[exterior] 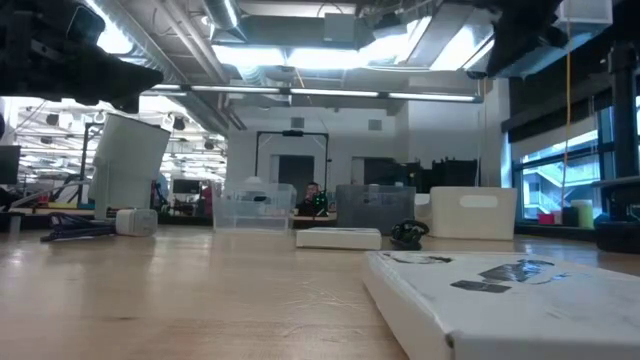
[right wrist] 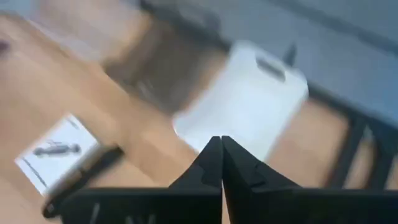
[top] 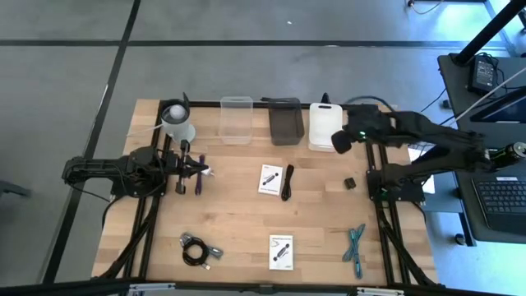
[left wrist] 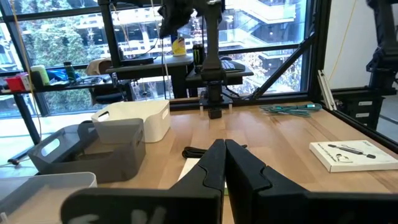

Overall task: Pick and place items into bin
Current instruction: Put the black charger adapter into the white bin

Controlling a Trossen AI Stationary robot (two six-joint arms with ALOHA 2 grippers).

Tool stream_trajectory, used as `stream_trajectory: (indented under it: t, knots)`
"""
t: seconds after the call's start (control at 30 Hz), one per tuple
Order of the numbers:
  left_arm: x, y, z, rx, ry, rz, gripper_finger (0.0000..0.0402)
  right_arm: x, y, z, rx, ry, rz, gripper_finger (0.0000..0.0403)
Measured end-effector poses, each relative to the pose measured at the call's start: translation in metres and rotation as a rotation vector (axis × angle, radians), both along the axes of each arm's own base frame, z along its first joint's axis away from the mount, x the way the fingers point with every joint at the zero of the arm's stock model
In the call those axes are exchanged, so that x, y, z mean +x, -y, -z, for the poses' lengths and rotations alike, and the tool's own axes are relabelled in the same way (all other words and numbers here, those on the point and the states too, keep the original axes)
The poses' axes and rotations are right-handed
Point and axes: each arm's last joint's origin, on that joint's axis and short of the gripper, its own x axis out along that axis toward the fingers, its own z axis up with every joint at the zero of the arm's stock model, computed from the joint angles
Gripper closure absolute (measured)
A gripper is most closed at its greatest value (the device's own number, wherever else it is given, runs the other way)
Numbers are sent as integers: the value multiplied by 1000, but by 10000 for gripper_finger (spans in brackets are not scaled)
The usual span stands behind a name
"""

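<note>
- Table: light wood top, both arms over it.
- Right arm reaches in from the right edge; right gripper hangs over the white bin at the far edge. In the right wrist view the fingers meet at the tips, nothing between them.
- Left arm lies low along the left side; left gripper points toward mid-table, fingertips pressed together, holding nothing (left wrist view).
- Bins in a far-edge row: clear bin, grey bin, then the white bin.
- White cup left of the clear bin.
- White card mid-table, black stick just beside it on its right.
- Second white card near the front edge.
- Teal tool front right.
- Black cable coil front left, grey strip touching it.
- Small black object near the right arm's base.
</note>
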Motion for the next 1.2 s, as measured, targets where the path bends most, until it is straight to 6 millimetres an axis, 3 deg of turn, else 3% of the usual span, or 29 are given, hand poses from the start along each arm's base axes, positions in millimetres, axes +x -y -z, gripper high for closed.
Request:
stream_trajectory:
  t: [0.23,0.5,0.83,1.0,1.2]
  knots:
    - [0,0,0,0,0,1,398,10,15,36,268,-324,68,386]
    - [0,0,0,0,0,0,398,10,17,96,441,-531,93,309]
    - [0,0,0,0,0,1,398,-6,5,164,671,-559,82,203]
    - [0,0,0,0,1,1,398,3,8,160,665,-510,92,172]
    - [0,0,0,0,0,1,398,5,7,162,693,-513,88,165]
